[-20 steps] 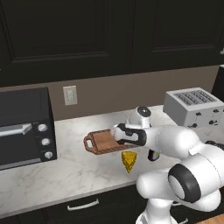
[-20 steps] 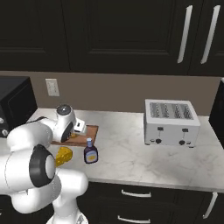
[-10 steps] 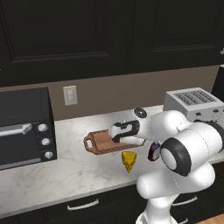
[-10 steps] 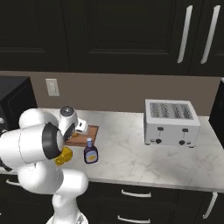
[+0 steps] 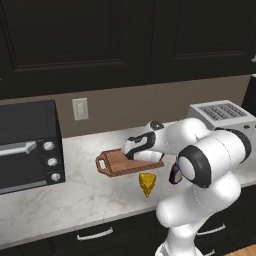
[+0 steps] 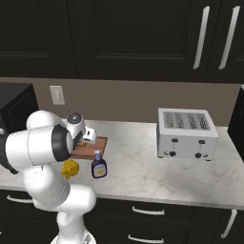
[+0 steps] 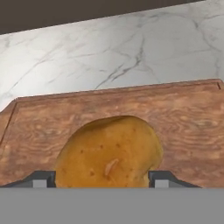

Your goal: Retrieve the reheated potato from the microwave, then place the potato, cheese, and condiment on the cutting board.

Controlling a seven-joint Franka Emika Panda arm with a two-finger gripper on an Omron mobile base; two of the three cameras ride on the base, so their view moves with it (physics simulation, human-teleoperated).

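Hand view: potato (image 7: 109,153) lies crosswise on cutting board (image 7: 183,118), between the open end effector (image 7: 101,178) tips.

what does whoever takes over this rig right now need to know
Gripper: low over the cutting board, a finger on each side of the potato; grip or release cannot be told.
Potato: on the board.
Cheese: on the counter in front of the board.
Condiment: upright on the counter beside the cheese.
Done: potato brought to the board.
Left: cheese and condiment onto the board.

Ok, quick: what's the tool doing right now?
Tool: fingertips flank the orange-brown potato on the reddish-brown wooden cutting board; gripped or released cannot be told.
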